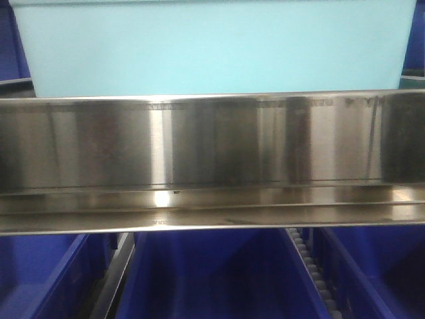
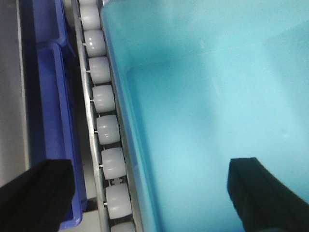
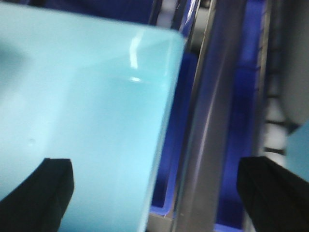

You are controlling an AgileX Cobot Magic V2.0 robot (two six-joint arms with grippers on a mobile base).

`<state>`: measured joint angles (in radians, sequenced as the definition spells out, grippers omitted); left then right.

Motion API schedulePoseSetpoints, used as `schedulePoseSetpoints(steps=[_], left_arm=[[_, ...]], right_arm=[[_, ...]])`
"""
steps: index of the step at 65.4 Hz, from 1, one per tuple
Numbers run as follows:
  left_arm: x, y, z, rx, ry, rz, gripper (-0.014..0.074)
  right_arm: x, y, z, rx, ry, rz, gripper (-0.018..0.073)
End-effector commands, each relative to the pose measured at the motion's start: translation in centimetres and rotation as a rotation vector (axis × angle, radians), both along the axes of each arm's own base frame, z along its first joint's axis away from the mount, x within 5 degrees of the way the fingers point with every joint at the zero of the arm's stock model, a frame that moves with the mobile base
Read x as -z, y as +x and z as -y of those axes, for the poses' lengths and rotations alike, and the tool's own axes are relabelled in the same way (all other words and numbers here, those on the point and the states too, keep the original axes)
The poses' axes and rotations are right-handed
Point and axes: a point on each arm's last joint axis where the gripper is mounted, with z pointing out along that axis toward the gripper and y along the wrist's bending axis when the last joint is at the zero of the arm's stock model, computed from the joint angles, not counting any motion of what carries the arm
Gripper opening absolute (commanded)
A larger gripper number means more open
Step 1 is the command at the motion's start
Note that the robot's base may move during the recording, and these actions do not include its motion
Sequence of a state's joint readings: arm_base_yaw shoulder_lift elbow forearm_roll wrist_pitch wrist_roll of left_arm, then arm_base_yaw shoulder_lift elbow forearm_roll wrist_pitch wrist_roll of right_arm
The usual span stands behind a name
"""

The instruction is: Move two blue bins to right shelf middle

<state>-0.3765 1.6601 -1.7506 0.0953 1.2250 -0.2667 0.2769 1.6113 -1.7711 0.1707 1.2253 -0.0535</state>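
Straddling pale blue bin behind steel rail: left gripper, right gripper, both spread wide, nothing clamped. Likely pre-grasp; next, close on side walls, lift clear.

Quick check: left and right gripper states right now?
Left gripper: open, astride the light blue bin wall, gripping nothing.
Right gripper: open, gripping nothing.

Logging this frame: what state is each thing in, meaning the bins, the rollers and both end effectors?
Light blue bin: upright on the shelf, nothing visible inside.
Dark blue bins: on the level below the steel rail.
Rollers: uncovered, beside the light bin.
Left end effector: open, bin wall between its fingers.
Right end effector: open, straddling the bin's edge.
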Motion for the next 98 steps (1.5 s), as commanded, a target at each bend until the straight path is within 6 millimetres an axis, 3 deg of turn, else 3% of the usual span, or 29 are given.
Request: schedulePoseSetpoints(steps=[1,29,50,59,74,75,98], left_arm=[[0.5,0.5,0.4,-0.016,-0.005,-0.01,0.0538],[3.6,2.5,1.1,-0.019,0.036,-0.084,0.0538],[4.7,3.1,1.3,-0.02,0.053,-0.108,0.0523],[4.7,3.1,1.3,-0.02,0.055,-0.107,0.0388],[4.7,3.1,1.2,-0.021,0.061,-0.104,-0.0115],[4.7,3.1,1.2,-0.021,0.061,-0.104,-0.011],[4.3,2.9,1.1,-0.021,0.057,-0.096,-0.0111]], right_arm=[[1.0,1.0,-0.5,-0.008,-0.008,-0.023,0.057],[5.8,4.2,-1.4,-0.011,-0.048,-0.148,0.057],[7.2,4.9,-1.6,-0.02,-0.063,-0.177,0.0541],[7.2,4.9,-1.6,-0.019,-0.065,-0.176,0.0353],[7.2,4.9,-1.6,-0.019,-0.065,-0.176,-0.0132],[7.2,4.9,-1.6,-0.019,-0.065,-0.176,-0.0161],[6.5,4.6,-1.5,-0.019,-0.063,-0.161,-0.0152]])
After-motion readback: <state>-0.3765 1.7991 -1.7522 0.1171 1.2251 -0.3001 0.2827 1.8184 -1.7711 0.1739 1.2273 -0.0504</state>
